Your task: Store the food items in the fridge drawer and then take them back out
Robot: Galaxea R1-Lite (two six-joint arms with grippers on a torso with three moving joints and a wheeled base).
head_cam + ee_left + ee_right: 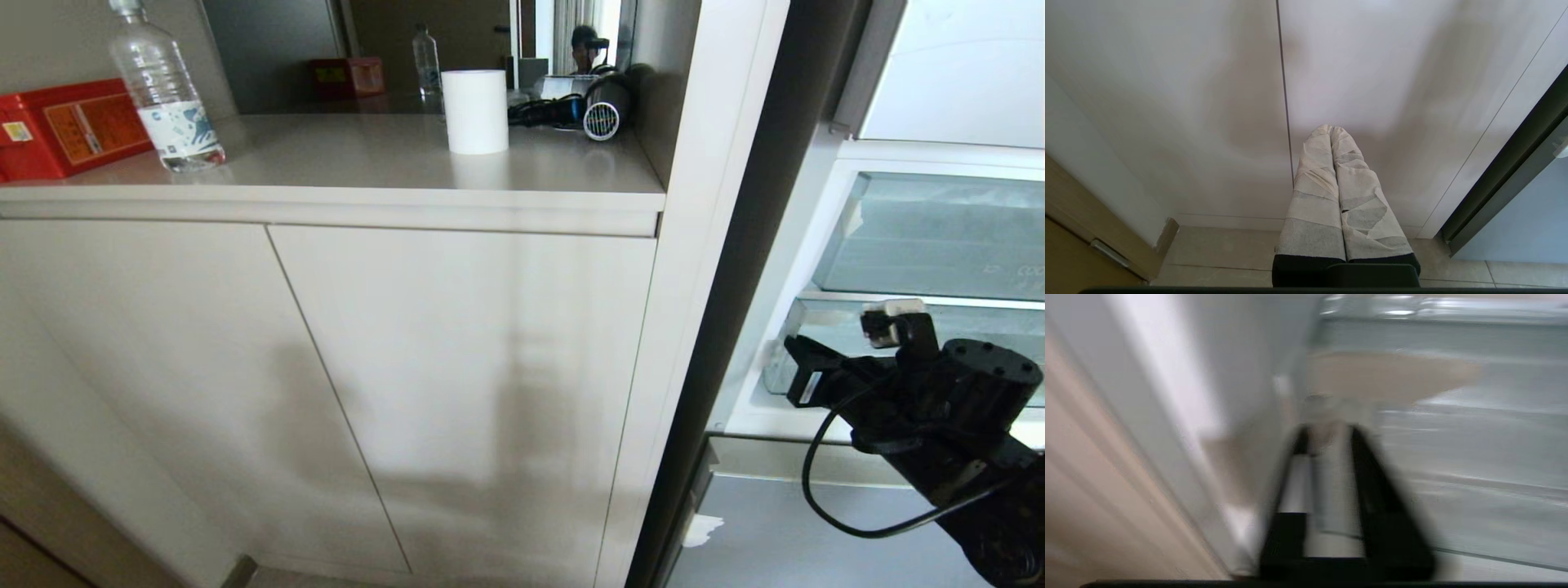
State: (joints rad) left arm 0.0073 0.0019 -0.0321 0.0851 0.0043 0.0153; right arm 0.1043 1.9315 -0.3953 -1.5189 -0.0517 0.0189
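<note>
The food items are out of view. At the right of the head view the fridge stands open, with the clear fridge drawer low inside it. My right gripper is at the left end of that drawer's front. In the right wrist view its black fingers stay apart at the tips, so the right gripper is open around the drawer's pale plastic edge; blur hides whether it pinches anything. My left gripper is parked low before the cabinet doors, its tape-wrapped fingers pressed together and empty.
A cream cabinet fills the left. Its counter holds a water bottle, a red box, a white roll and a hair dryer. Another clear bin sits above the drawer, a grey-blue panel below.
</note>
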